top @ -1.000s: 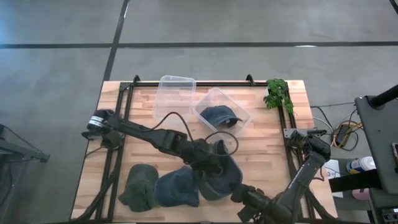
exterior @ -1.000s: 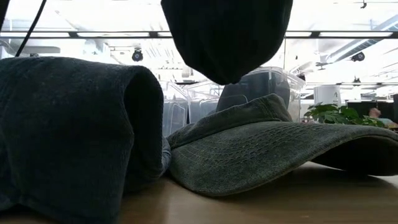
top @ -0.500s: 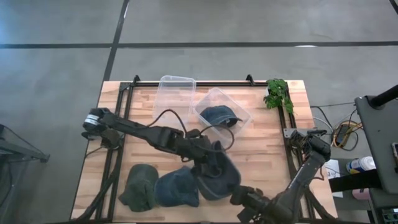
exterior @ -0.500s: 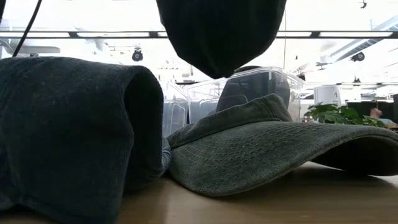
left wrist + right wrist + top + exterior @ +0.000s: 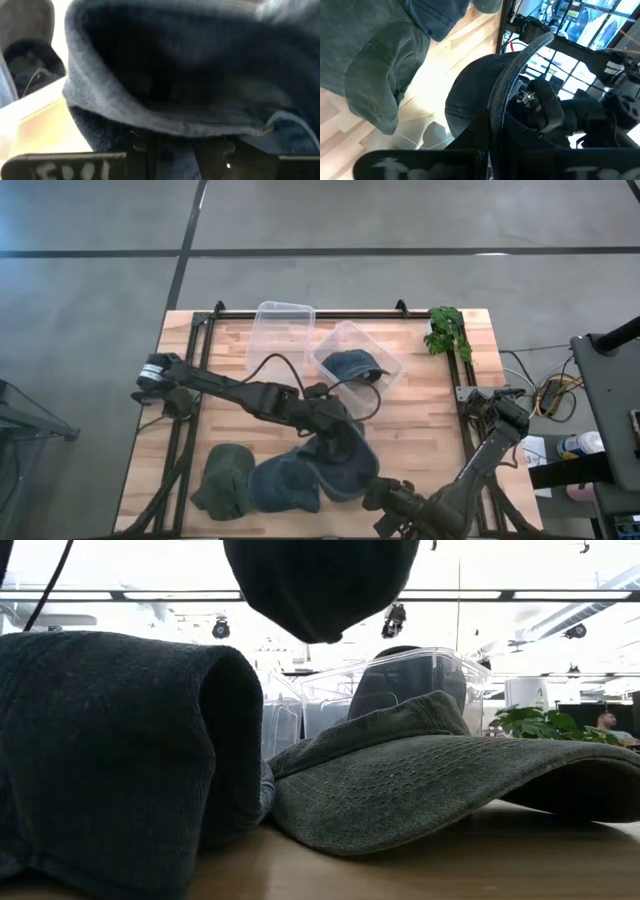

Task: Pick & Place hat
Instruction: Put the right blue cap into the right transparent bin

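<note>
Denim cap is pinched at its brim by right gripper; light weight and sagging fabric are expected.

The table is pale wood with a smooth, faintly shiny grain. The two bins beyond the left gripper are clear glossy plastic. The hat hanging from the right gripper is dark blue matt cloth, soft and faded. Beside it, the green hat is washed, coarse-woven cloth with visible stitching. Both arms are dark, matt.
</note>
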